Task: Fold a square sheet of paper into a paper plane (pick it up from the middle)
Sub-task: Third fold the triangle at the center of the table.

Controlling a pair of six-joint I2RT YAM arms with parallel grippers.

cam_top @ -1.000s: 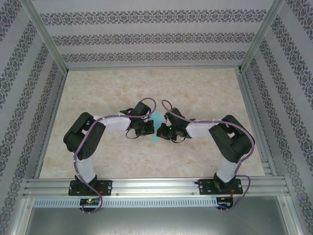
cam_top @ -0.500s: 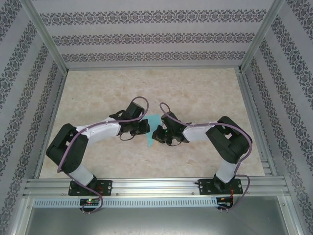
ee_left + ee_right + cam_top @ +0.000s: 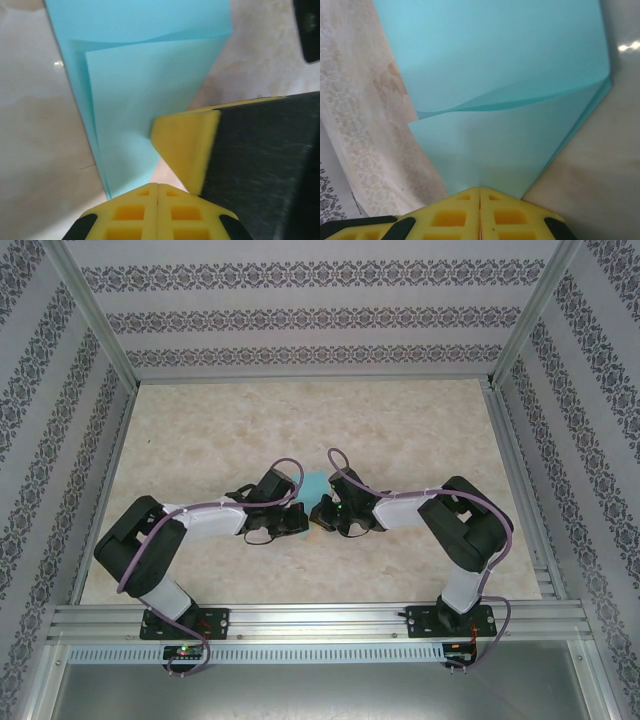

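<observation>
A beige, marbled surface [image 3: 400, 420] lies inside three walls [image 3: 300, 315] papered in bands of dark floral pattern on white. Aluminium posts [image 3: 95, 315] rise at the corners, and a grooved aluminium rail [image 3: 320, 620] runs along the near edge. Just in front of the rail sit a pale perforated strip [image 3: 320, 652] and a grey metal sheet [image 3: 320, 690].

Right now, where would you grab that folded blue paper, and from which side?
I'd pinch the folded sheet at its narrow end, coming low from that end along its length. The layers overlap there, so it should be stiffer; the wide end's loose flap is bowing up and might buckle.
</observation>
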